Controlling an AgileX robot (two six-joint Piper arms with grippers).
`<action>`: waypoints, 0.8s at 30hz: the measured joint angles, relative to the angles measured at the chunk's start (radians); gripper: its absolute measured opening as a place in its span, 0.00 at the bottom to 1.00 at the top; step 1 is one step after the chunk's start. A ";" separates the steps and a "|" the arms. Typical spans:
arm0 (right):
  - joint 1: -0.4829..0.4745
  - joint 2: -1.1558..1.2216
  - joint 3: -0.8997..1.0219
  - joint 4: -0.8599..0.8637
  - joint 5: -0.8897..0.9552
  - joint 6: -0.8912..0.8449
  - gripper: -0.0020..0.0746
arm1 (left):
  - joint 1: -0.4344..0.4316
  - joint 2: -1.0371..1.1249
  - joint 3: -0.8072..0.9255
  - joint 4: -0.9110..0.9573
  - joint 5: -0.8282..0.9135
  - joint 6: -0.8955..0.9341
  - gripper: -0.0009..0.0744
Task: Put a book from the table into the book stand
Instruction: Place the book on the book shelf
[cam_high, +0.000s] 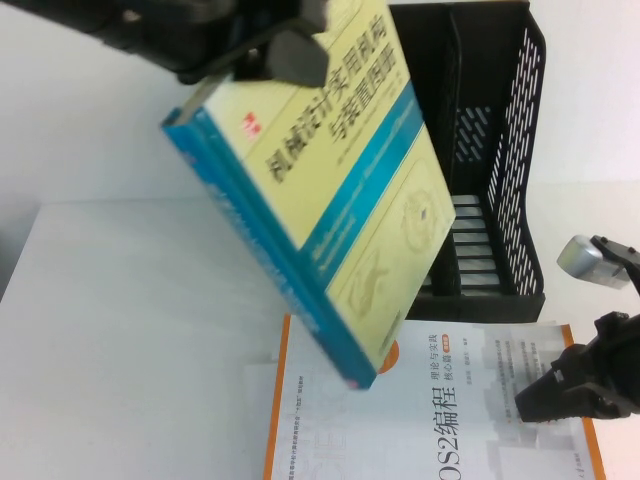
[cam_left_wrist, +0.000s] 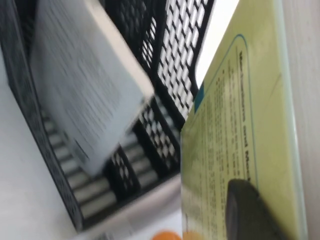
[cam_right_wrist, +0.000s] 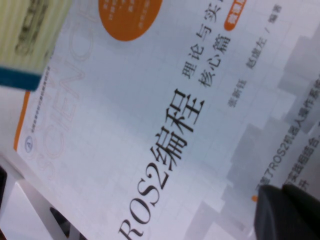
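Left tool (cam_high: 275, 50) clamps the book (cam_high: 330, 190) at its top edge; book hangs tilted in the air above the worktop (cam_high: 130, 330), mid-depth, just in front of the book stand (cam_high: 500, 150) at the far edge. Cover: pale yellow-green w/ blue band, black Chinese title, not fully readable at this angle; small red mark near the top corner. Spine blue, white chars blurred. Left wrist view: one black pad (cam_left_wrist: 250, 212) on the cover, small English text too blurred to read.

White book w/ orange edges (cam_high: 440, 410) lies flat at the near edge, cut off by the frame; reads "ROS2编程", "理论与实", "核心篇", rest cropped. Part of its far edge is hidden under the hanging book.

Right tool (cam_high: 565, 395) sits low over that white book, near-right; fingers are closed. Grey-white book (cam_left_wrist: 85, 85) in the stand, blurred, text illegible.
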 joint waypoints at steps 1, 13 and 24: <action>0.000 0.000 0.000 0.000 0.000 0.000 0.02 | -0.040 0.010 -0.016 0.064 -0.023 -0.045 0.27; 0.000 -0.181 0.000 -0.146 -0.047 0.174 0.02 | -0.267 0.245 -0.289 0.524 -0.050 -0.354 0.27; 0.000 -0.390 0.000 -0.240 -0.047 0.246 0.02 | -0.277 0.411 -0.519 0.563 -0.015 -0.436 0.27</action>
